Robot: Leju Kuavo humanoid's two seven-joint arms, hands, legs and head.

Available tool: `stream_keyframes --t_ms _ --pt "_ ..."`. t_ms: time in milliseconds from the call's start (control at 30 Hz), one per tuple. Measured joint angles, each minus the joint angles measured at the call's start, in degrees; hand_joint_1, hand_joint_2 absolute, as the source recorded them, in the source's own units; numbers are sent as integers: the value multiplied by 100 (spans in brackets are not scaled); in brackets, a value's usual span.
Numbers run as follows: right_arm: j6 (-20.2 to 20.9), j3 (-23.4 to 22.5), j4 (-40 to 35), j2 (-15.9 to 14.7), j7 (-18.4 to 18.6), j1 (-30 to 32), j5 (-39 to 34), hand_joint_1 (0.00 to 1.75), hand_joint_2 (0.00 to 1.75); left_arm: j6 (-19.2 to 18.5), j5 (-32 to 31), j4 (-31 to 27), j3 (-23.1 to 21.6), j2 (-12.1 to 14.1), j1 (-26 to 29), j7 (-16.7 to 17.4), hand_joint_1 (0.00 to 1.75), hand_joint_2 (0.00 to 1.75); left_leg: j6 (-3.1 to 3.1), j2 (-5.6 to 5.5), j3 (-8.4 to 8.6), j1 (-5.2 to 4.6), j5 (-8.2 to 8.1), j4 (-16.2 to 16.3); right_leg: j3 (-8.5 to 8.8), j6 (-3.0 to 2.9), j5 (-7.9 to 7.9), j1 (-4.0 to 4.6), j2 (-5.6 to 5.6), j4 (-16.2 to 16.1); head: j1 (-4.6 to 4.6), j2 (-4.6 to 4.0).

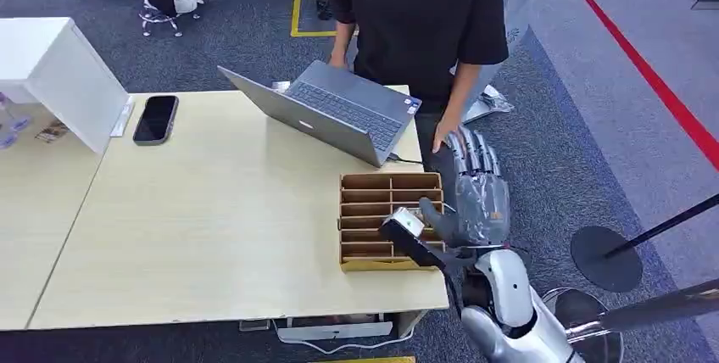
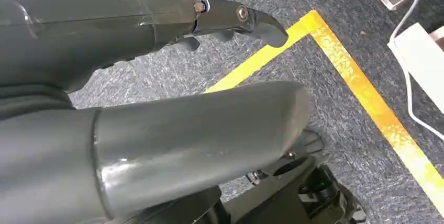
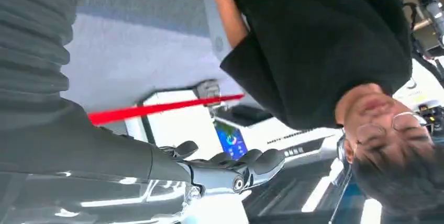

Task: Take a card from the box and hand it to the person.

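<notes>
Right hand raised just beside the brown cardboard divided box near the pale wooden table's edge, fingers spread, holding nothing. Left hand hanging over carpet, thumb and finger apart. Cards too small to make out in the slots; probably thin, light, slick and bendable, so best pinched by an upper edge.

the worktop is pale yellow wood. the box is brown card. the laptop is grey, the phone black. the person wears a black shirt. the floor is grey-blue carpet with a red line and yellow tape. the right robot hand is dark grey.
</notes>
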Motion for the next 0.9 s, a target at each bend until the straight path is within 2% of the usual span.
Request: stream_keyframes --t_ms 367,467,567,667,700,733,767,800,900 --pt "759 59 -13 -249 83 -235 -48 0 175 -26 -66 0 -52 -11 -65 61 0 0 0 0 -2 0 0 0 1 0 0 0 -1 1 -2 0" --pt "1074 96 -11 -295 122 -295 -240 9 175 -29 -70 0 -83 -13 -71 61 0 0 0 0 -2 0 0 0 0 0 0 0 -1 1 -2 0" --pt "1388 170 9 -365 194 -377 -419 37 175 -29 -74 0 -96 -11 -77 61 0 0 0 0 -2 0 0 0 0 0 0 0 -1 1 -2 0" --pt "1539 212 24 -400 232 -410 -516 45 175 -31 -74 0 -98 -11 -81 61 0 0 0 -1 -2 0 0 0 0 0 0 0 -1 1 -2 0" --pt "1589 243 24 -420 238 -421 -557 63 175 -35 -74 0 -98 -11 -82 61 0 0 0 -1 -2 0 0 0 0 0 0 0 -1 1 -2 0" --pt "1603 256 24 -433 243 -428 -568 72 175 -37 -74 0 -98 -11 -83 61 0 0 0 -1 -2 0 0 0 0 0 0 0 -1 1 -2 0" --pt "1631 271 28 -444 256 -442 -596 112 175 -39 -74 0 -100 -11 -83 64 0 0 0 -1 -2 0 0 0 0 0 0 0 -1 1 0 0" --pt "1655 295 33 -459 262 -459 -614 136 175 -42 -76 0 -101 -11 -83 64 0 0 0 -1 -2 0 0 0 0 0 0 0 -1 1 -2 0" --pt "1742 345 33 -492 280 -478 -675 126 175 -44 -79 0 -101 -11 -91 66 0 0 0 -1 -2 0 0 0 0 0 0 0 -2 1 -2 0"
